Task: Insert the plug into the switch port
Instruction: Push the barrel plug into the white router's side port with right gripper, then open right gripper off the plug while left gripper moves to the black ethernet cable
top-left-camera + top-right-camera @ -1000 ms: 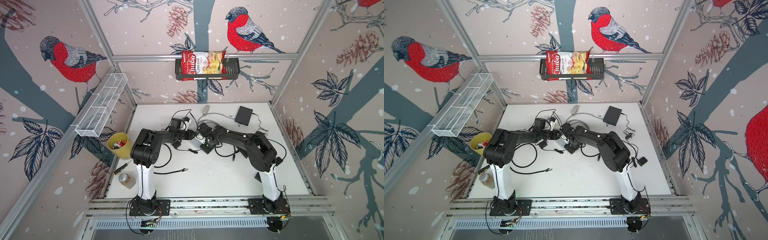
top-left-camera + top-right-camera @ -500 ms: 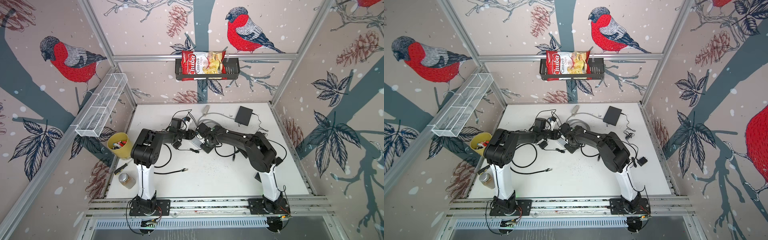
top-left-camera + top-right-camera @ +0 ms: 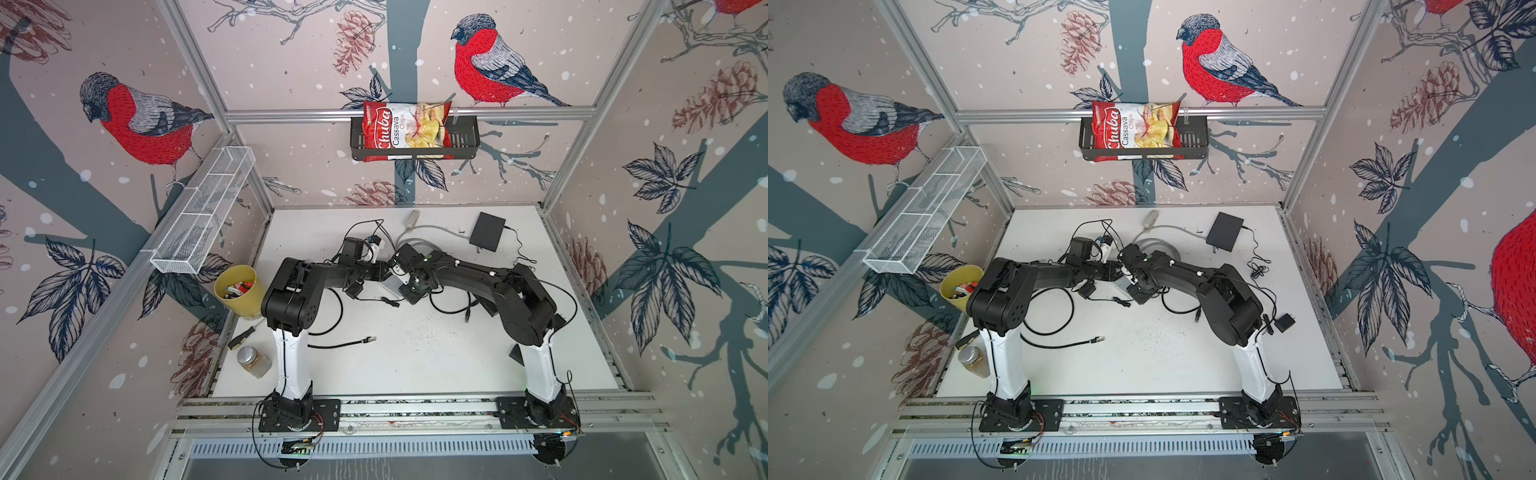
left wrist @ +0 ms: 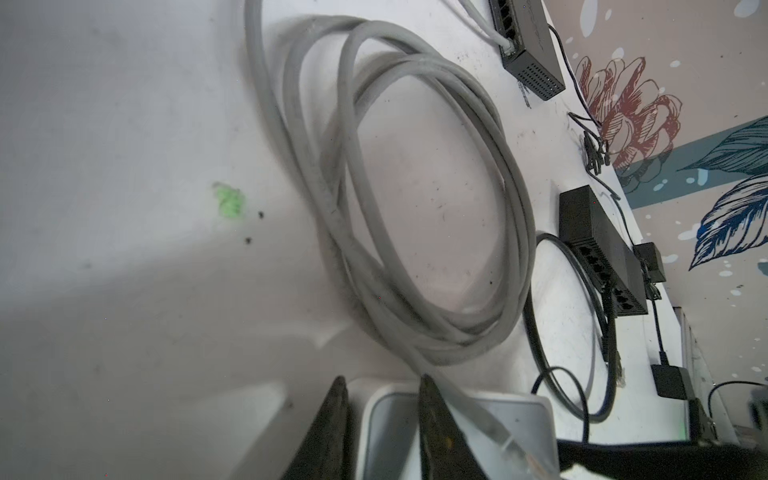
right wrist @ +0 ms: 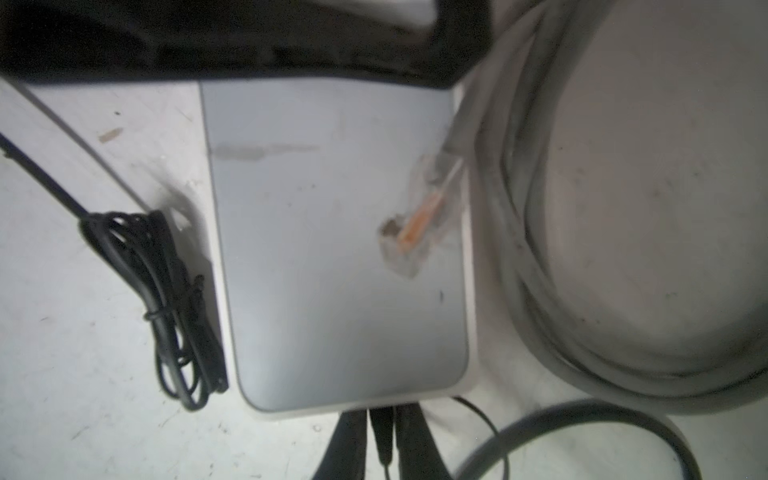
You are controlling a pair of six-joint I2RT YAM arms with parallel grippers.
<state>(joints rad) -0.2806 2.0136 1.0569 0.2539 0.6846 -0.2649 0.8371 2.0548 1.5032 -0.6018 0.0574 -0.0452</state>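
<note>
A pale grey switch (image 5: pixel 340 249) with a white rim lies flat at mid-table, seen in both top views (image 3: pixel 391 286) (image 3: pixel 1124 285). My left gripper (image 4: pixel 382 378) is shut on its rim, one finger outside the box and one over its top. At the opposite edge my right gripper (image 5: pixel 381 411) is shut on a black plug (image 5: pixel 382 432), whose tip meets the switch's side wall; the port itself is hidden. A clear plug (image 5: pixel 419 220) on a grey cable rests loose on the switch's top.
A coil of grey cable (image 4: pixel 415 208) lies beside the switch. Two black switches (image 4: pixel 602 257) (image 4: pixel 528 54) sit further off. A tied black cord (image 5: pixel 166 299) lies by the switch. A yellow cup (image 3: pixel 241 286), a jar (image 3: pixel 253 361) and a loose black cable (image 3: pixel 368 340) lie at the left.
</note>
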